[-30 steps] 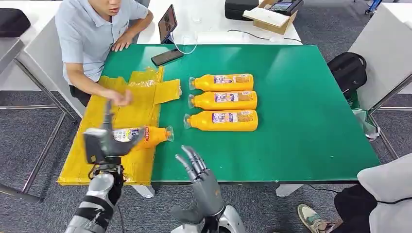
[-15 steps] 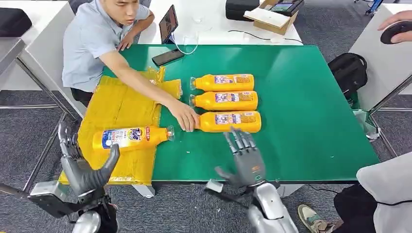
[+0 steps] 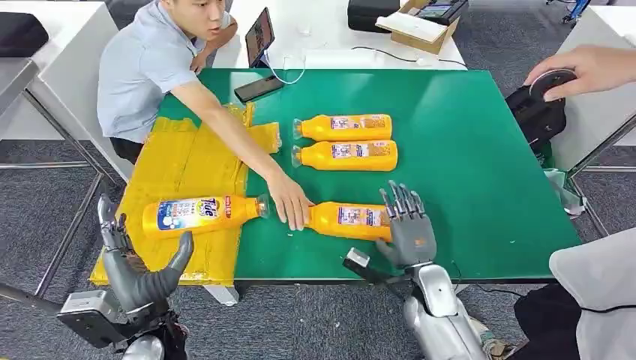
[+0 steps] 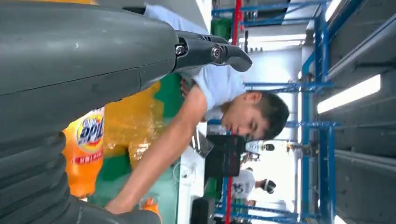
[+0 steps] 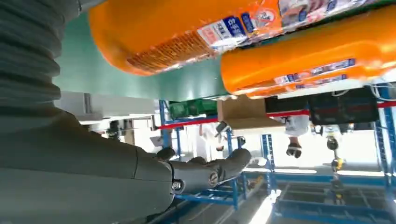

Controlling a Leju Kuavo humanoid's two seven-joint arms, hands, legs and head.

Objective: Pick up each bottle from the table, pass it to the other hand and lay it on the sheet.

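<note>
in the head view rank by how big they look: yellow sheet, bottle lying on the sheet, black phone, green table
1. green table
2. yellow sheet
3. bottle on the sheet
4. black phone, though it lies farther from the camera

both hands (image 3: 142,271) (image 3: 406,225) empty — fingers spread

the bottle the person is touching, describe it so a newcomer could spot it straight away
On the green table, look along the near edge, below the two neat orange bottles. The bottle lies there, skewed, a person's hand on its cap end and the robot's right hand at its base.
</note>
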